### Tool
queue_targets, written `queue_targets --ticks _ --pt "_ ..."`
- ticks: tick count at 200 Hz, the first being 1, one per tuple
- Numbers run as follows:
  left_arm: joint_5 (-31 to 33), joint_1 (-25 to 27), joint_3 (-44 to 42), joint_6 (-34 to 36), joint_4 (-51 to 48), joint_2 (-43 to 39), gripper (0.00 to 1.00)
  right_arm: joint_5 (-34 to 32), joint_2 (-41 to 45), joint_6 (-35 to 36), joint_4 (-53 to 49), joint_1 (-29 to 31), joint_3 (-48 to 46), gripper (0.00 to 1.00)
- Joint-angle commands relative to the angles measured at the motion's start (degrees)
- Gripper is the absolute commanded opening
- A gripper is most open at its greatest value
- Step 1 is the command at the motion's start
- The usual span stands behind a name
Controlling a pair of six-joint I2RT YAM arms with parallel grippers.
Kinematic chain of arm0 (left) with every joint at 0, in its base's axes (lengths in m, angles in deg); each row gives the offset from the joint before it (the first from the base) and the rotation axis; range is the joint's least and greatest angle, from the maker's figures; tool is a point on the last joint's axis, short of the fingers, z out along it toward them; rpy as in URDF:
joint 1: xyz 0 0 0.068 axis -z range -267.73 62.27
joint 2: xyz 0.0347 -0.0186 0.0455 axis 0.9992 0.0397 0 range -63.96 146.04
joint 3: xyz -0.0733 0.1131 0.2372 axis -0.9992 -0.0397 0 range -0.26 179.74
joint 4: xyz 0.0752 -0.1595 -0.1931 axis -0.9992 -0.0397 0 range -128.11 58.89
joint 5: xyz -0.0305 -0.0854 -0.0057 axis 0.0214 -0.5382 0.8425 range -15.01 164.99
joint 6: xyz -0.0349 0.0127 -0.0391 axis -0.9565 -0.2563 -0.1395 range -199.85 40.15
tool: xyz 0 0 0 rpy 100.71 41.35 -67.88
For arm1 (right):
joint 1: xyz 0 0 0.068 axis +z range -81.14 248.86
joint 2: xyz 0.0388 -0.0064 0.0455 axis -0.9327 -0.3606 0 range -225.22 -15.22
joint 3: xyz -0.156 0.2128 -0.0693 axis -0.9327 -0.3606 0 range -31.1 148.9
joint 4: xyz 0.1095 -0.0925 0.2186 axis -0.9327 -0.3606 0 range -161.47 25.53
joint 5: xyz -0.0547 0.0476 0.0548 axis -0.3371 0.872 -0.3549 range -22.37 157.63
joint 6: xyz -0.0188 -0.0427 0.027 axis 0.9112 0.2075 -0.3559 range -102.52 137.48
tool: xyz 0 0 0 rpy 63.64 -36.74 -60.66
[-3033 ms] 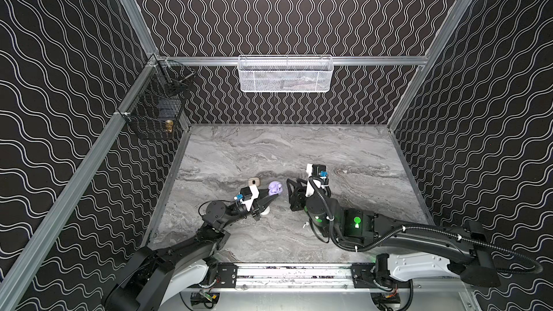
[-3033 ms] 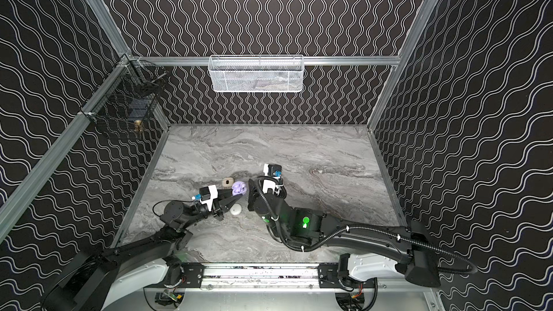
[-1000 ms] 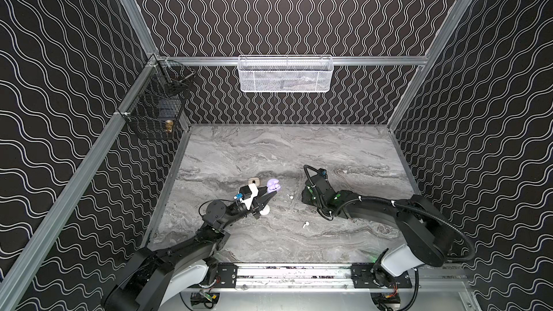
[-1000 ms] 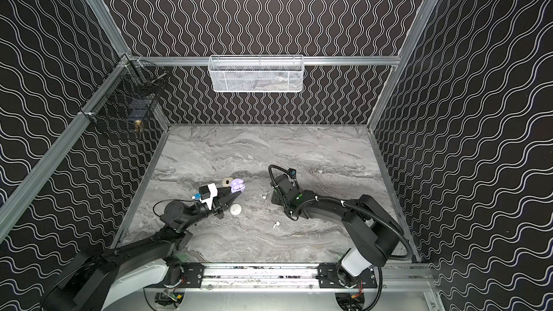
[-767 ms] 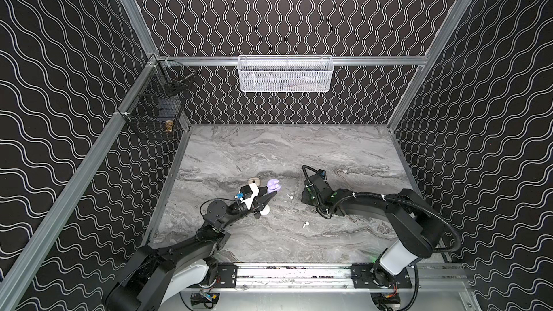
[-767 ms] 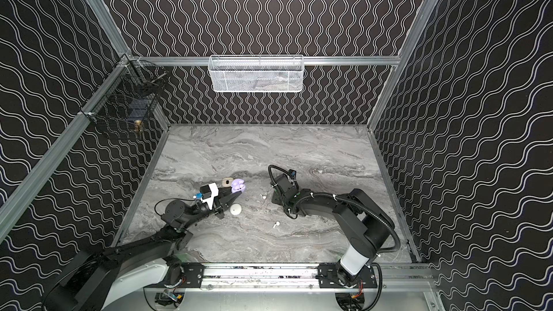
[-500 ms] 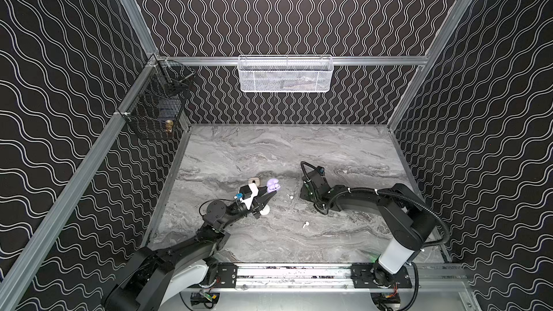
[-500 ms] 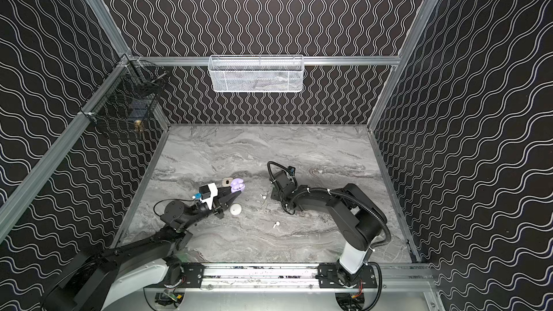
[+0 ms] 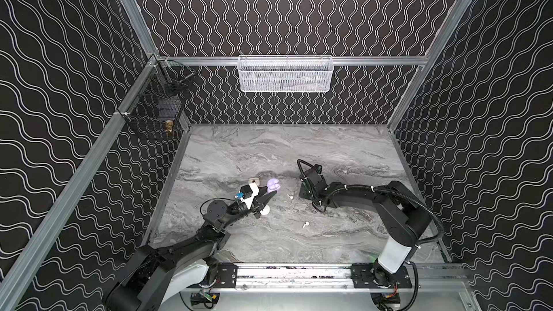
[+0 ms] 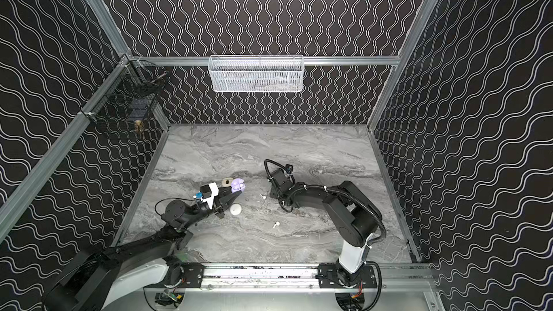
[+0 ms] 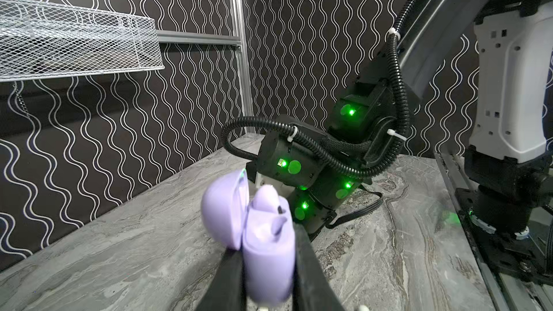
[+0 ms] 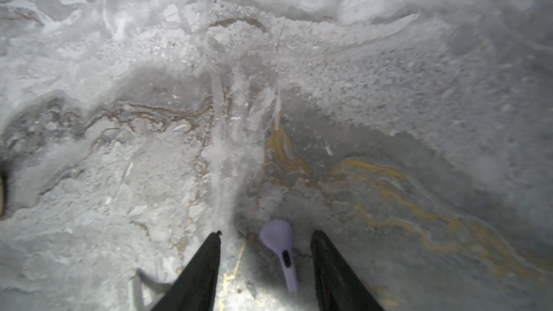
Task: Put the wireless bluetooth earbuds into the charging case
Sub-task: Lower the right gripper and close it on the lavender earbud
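In a top view the left gripper [image 9: 270,195] clamps the open purple case [image 9: 273,185]. Left wrist view: it sits pinched between the jaws, hinged wide. Right wrist view: the right gripper [image 12: 267,232] stands open astride a lavender earbud [image 12: 282,249] on the table [image 12: 389,115] — this looks like the pickup step, so next it should close gently, lift, and carry the earbud to the case.

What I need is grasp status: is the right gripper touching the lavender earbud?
Apart. Right wrist view: lavender earbud lies between right gripper's open fingers, gaps both sides.

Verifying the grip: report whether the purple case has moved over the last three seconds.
No. The purple case keeps its spot just right of the cream case.
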Motion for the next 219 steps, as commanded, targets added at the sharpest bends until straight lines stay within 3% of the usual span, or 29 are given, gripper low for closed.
queue_targets --ticks 1,129,219 --pt "-0.30 0.03 0.37 0.38 1.14 -0.32 0.00 -0.45 -0.06 0.84 -2.94 0.20 0.18 0.52" --pt "0.12 0.02 -0.10 0.67 2.06 -0.31 0.00 -3.10 -4.94 4.78 -11.70 1.03 7.03 0.44" --pt "0.22 -0.05 -0.04 0.77 1.52 -0.83 0.00 -1.95 -6.06 7.46 -16.26 1.20 10.12 0.32"
